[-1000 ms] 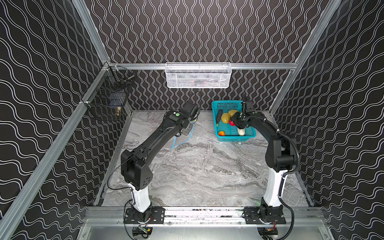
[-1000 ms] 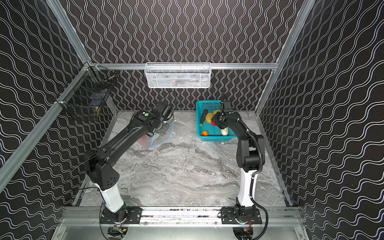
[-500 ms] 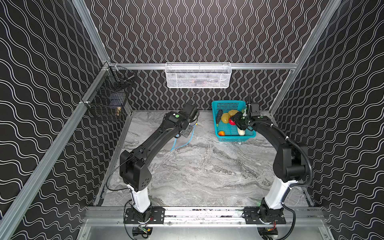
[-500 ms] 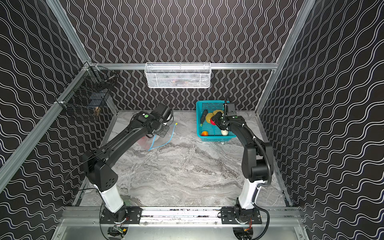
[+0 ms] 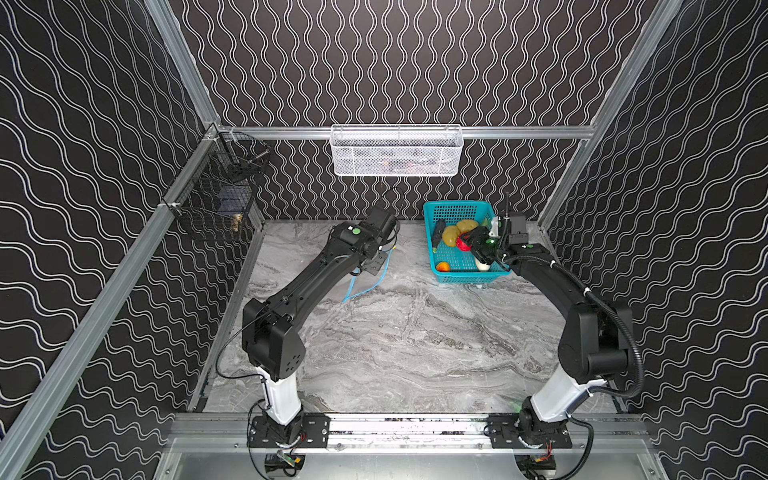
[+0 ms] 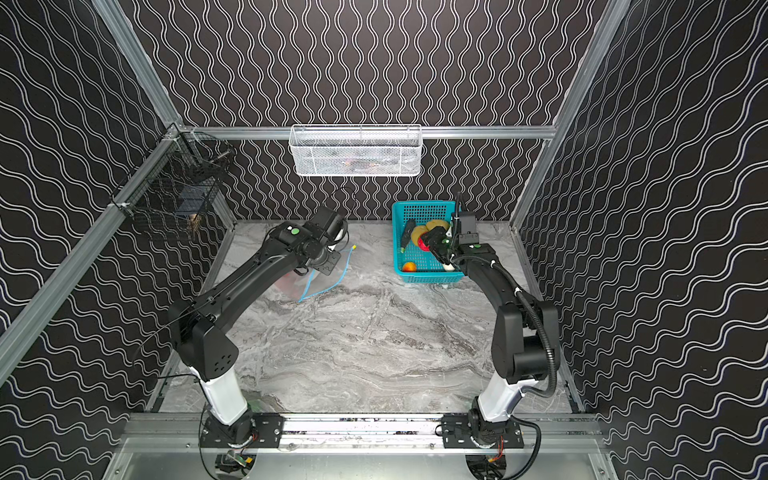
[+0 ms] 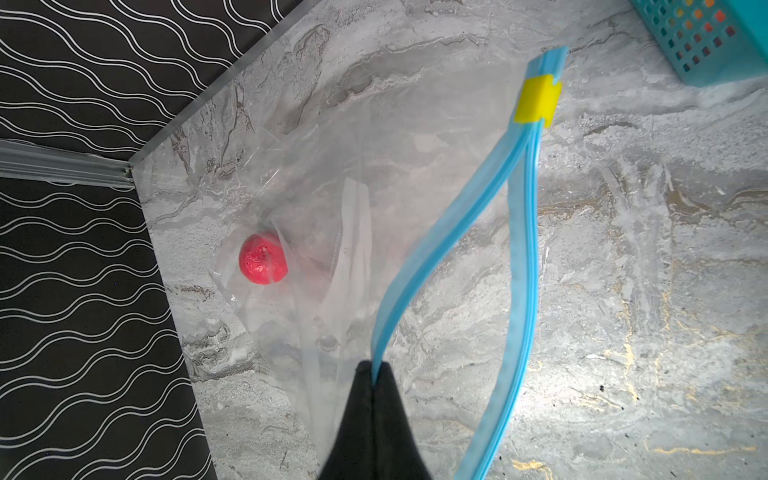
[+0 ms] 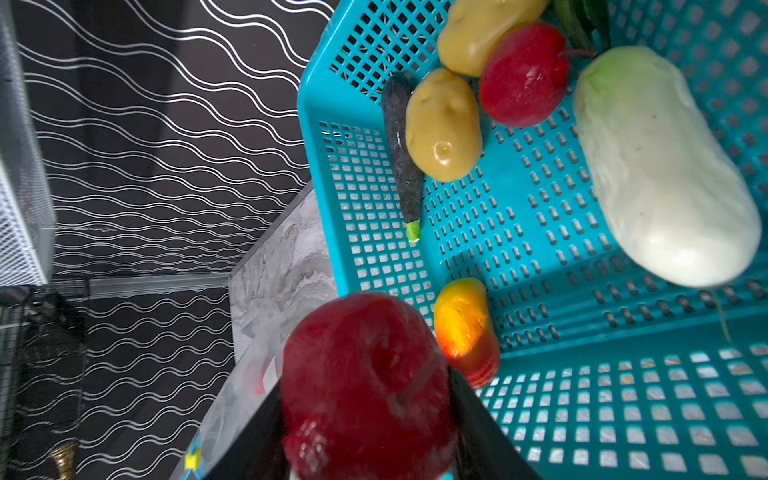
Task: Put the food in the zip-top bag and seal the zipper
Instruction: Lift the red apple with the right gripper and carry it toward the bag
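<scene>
Marble tabletop (image 5: 395, 332) — left jaws pinch zipper (image 7: 453, 220), right jaws clamp red tomato (image 8: 365, 386).

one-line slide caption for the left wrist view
Left hand pinches the light-blue zipper strip of the open clear plastic zip-top bag, one red tomato inside.

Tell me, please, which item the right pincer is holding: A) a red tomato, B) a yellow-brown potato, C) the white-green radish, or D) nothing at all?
A: in the right wrist view the right pincer is closed on a red tomato, while a potato and the radish lie loose in the teal basket.
</scene>
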Motion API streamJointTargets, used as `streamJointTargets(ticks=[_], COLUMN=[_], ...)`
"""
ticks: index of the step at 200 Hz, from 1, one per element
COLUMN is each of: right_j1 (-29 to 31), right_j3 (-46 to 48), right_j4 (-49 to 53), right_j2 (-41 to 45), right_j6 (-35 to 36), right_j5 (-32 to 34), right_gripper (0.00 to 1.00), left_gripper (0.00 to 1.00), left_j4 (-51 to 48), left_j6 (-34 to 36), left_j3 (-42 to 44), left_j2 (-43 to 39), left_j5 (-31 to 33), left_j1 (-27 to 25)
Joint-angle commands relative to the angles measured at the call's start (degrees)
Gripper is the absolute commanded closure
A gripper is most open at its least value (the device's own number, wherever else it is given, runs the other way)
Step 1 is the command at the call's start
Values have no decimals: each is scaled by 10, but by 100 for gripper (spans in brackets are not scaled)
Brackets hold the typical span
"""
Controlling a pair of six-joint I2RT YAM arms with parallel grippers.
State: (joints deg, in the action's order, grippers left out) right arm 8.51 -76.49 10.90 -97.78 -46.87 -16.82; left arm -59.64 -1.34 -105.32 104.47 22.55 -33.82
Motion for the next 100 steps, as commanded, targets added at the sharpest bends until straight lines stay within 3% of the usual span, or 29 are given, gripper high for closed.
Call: streamJointTargets(ticks=[1, 100], right_j1=[6, 73], right_j3=[22, 108], right_j4=[-54, -223], right_j2=[16, 60], right_j6=[-23, -66], right_j5=[-28, -87], right_gripper=[60, 60], left_gripper=[100, 100], left_j4=[-2, -4], left_j6=[-7, -6], left_j3=[-7, -8], left_j2=[0, -3], left_j5=[-9, -15], left_j1=[0, 0])
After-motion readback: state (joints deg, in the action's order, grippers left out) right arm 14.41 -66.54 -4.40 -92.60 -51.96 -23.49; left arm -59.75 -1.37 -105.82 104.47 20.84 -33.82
